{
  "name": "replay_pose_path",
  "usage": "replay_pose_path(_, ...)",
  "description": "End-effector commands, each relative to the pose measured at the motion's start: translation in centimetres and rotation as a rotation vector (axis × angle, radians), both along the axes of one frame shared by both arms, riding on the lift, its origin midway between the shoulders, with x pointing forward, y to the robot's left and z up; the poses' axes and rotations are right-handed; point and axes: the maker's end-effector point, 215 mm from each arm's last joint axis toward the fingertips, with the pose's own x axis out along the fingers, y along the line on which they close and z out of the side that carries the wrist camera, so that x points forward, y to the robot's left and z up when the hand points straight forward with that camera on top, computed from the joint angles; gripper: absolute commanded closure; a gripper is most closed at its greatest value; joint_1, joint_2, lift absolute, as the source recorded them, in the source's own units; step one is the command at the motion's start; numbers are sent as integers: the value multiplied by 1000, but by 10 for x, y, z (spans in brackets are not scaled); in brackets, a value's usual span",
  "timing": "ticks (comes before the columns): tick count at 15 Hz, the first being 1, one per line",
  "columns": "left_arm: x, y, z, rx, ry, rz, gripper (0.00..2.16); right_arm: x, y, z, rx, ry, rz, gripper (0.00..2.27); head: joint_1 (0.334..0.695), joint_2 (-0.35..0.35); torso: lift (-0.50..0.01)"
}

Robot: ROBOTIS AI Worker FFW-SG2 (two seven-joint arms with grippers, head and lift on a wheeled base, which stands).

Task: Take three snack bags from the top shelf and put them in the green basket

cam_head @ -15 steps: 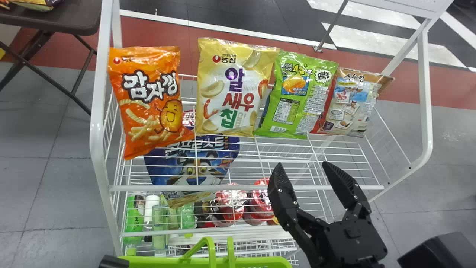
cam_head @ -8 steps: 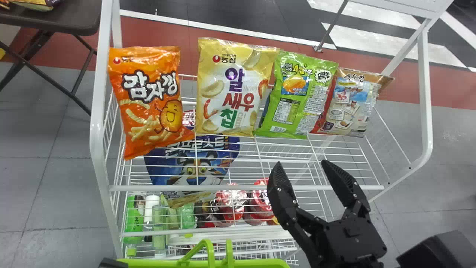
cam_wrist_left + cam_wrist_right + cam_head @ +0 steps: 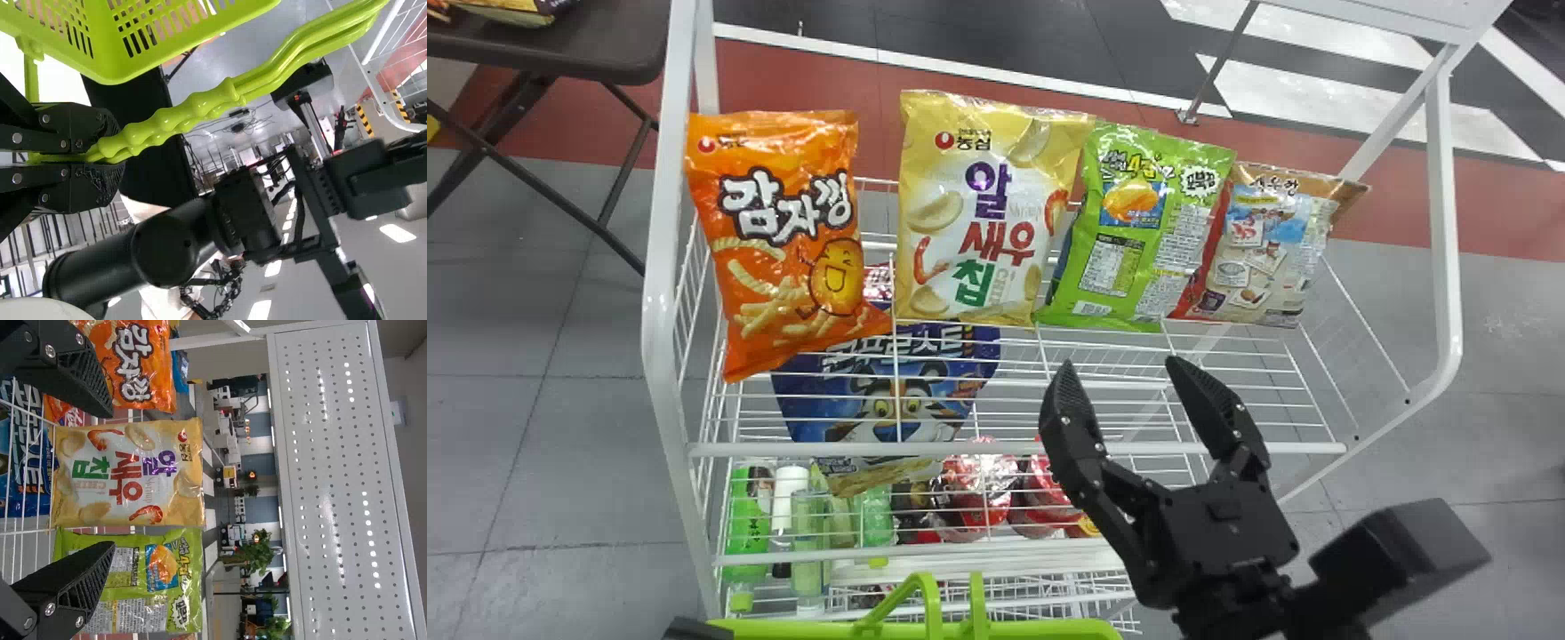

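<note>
The largest thing before me is the white rack, and I take my bearings from its top shelf [image 3: 1014, 449]. Lower than that shelf and on my side of it is the green basket [image 3: 1032, 629], where three bags have to end up. I can't tell whether any bag is in it, so I won't count a single one as done.

Next in size come the bags. Four stand in a row toward the back of the top shelf: the orange bag [image 3: 783, 249] at its left end, then the yellow bag [image 3: 978, 231], the green bag [image 3: 1138, 240], and the brown-and-red bag [image 3: 1258, 258] nearest its right end. There are enough up there for the whole job. If the basket has nothing in it, all three transfers are left to do, and I judge this to be the opening approach.

Smaller than those is my right pincer [image 3: 1120, 363], spread wide with nothing between its fingers, over the front part of the top shelf and short of the row. From my right wrist the yellow bag lies ahead between the spread fingers, so I'd guess it is my pick; I'd have to go in further and squeeze before anything counts as taken. My left pincer [image 3: 110, 157], out in front of the top shelf, is pressed together on the basket's handles [image 3: 247, 90], so the receiving end looks ready.
</note>
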Motion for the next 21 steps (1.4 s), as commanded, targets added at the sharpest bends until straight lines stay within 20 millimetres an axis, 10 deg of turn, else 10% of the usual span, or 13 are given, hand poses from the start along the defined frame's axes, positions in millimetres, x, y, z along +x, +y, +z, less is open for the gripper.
replay_pose_path(1, -2, 0, 0, 0, 7, 0, 1220, 22, 13, -12, 10, 35, 26, 140, 695, -350, -42)
replay_pose_path(7, -3, 0, 1, -6, 8, -8, 1220, 84, 84, 0, 43, -10, 204, 140, 695, -350, -42)
replay_pose_path(14, -2, 5, -4, -13, 35, -4, 1220, 160, 146, -42, 100, 187, 402, 144, 695, -305, -42)
replay_pose_path(21, 2, 9, -3, -29, 48, 2, 1217, 191, 187, -81, 71, 327, 534, 147, 695, -168, -42)
